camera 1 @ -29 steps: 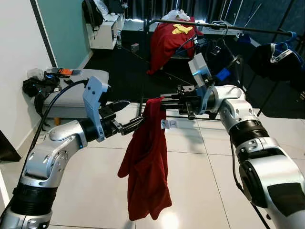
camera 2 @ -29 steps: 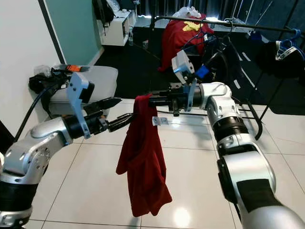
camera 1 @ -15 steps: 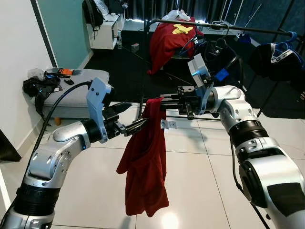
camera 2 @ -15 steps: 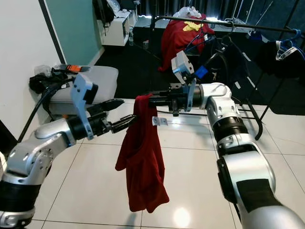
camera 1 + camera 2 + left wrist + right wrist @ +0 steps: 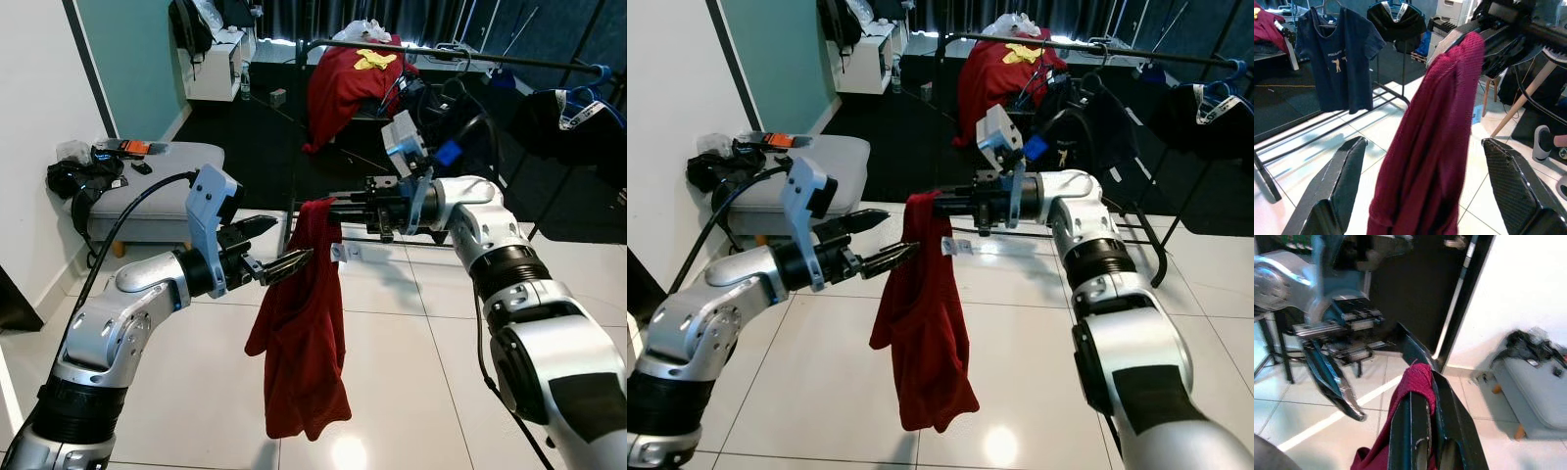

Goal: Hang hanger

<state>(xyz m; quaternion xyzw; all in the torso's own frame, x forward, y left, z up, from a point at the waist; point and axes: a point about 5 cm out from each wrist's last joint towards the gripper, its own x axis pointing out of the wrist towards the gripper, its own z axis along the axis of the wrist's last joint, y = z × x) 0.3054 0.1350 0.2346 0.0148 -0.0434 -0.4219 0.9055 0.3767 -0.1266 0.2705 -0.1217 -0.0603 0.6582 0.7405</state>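
Right gripper [image 5: 331, 208] pinches the red garment [image 5: 304, 333], hiding any hanger.

Red garment [image 5: 306, 323], knit-looking fabric, hangs limp in a long vertical drape with bunched folds. Its top edge is pinched between the fingers of the right gripper [image 5: 315, 207], held out level, so the cloth falls straight below those fingertips. A small white tag [image 5: 347, 256] dangles at its upper side, just under the right gripper. The left gripper [image 5: 281, 249] sits just beside the upper part of the drape, fingers spread wide, one fingertip [image 5: 299, 259] at the cloth's edge; touching or not, cannot tell. Hanger itself not made out.
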